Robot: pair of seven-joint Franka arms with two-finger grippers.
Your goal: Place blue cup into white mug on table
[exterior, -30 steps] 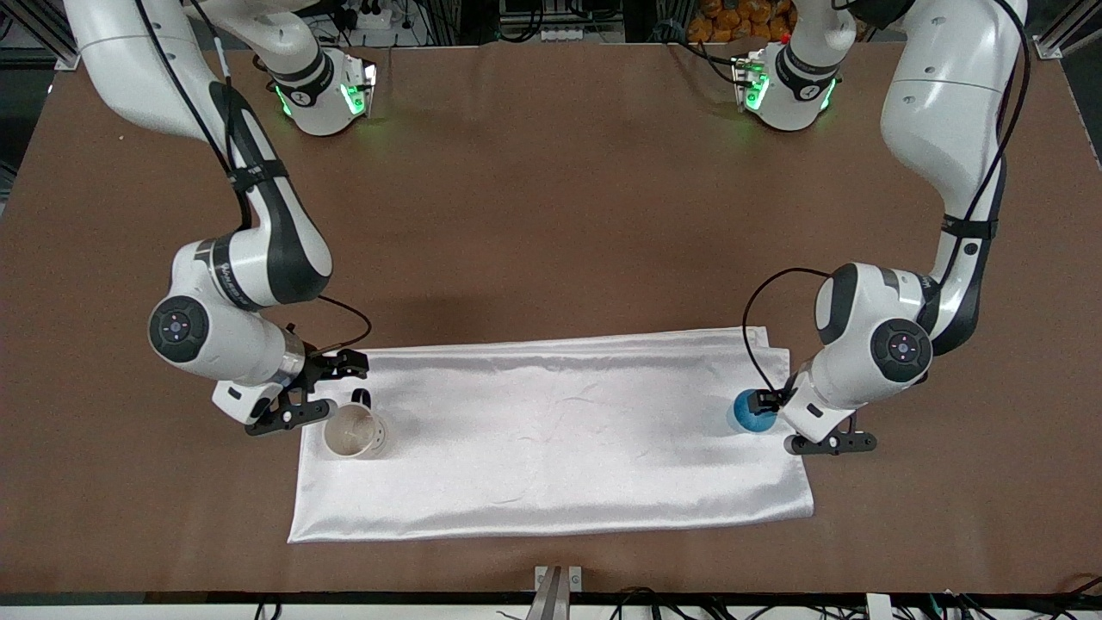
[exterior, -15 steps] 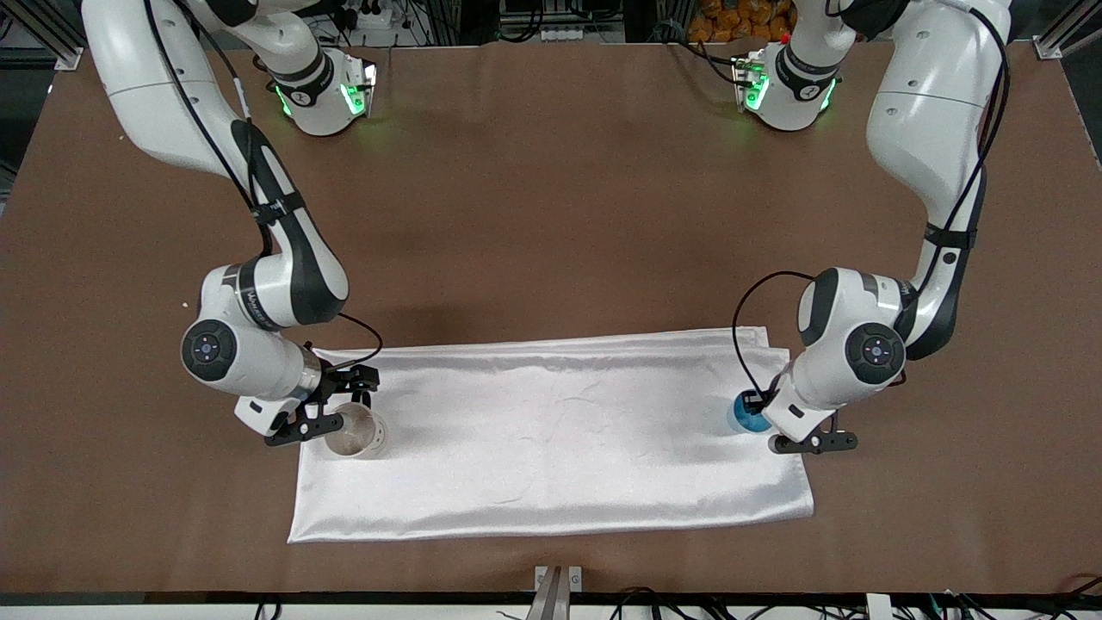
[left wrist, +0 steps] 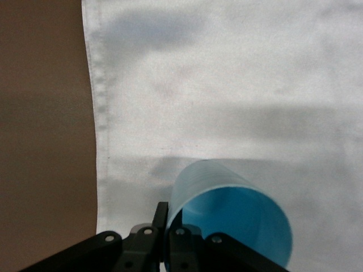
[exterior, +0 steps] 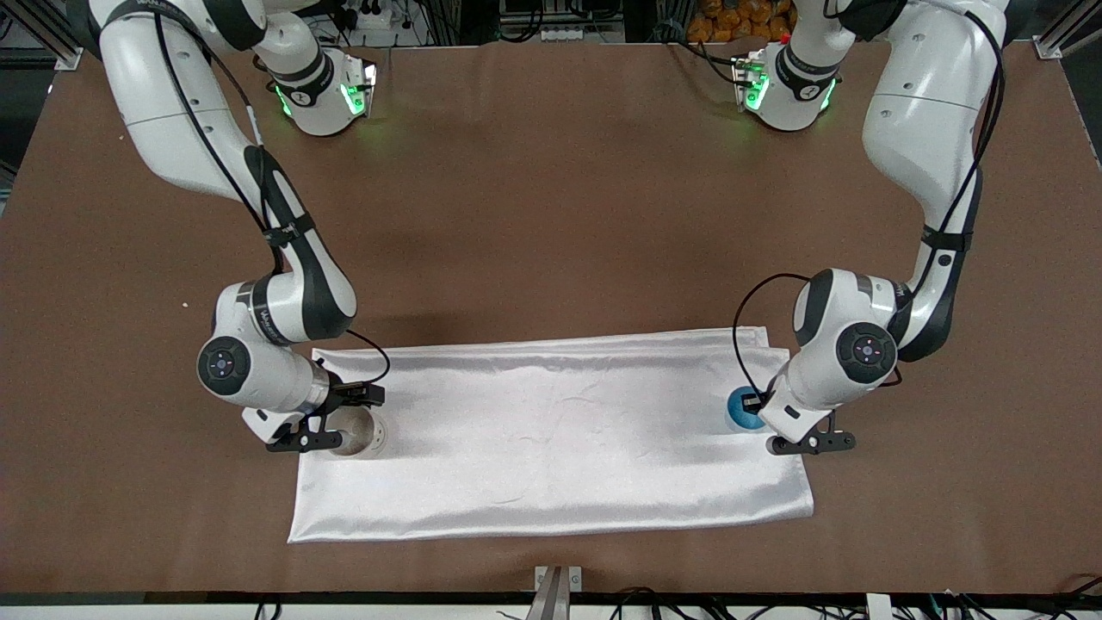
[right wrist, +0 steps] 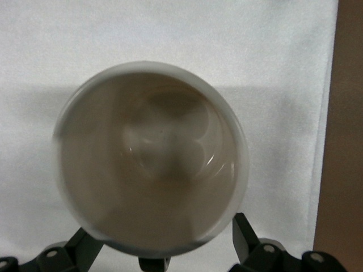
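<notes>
A: Where does the blue cup (exterior: 742, 409) sit?

B: It stands on the white cloth (exterior: 551, 439), near the cloth's edge toward the left arm's end of the table (exterior: 551, 189). The left gripper (exterior: 779, 424) has it: the fingers (left wrist: 170, 238) are pinched tight on the cup's rim, one inside the wall and one outside, as the left wrist view shows.

A: Is the cup up off the cloth?

B: That cannot be told; in the left wrist view its blue wall (left wrist: 204, 181) shows against the cloth with a shadow close beside it.

A: And the white mug (exterior: 360, 433)?

B: Upright on the same cloth, at the corner toward the right arm's end. Its mouth faces up and the inside is off-white.

A: What is the right gripper (exterior: 331, 419) doing?

B: It is down at the mug with its fingers spread wide, one on each side of the mug's body. The right wrist view shows the fingers (right wrist: 245, 235) flanking the rim (right wrist: 150, 158), not yet squeezing it.
</notes>
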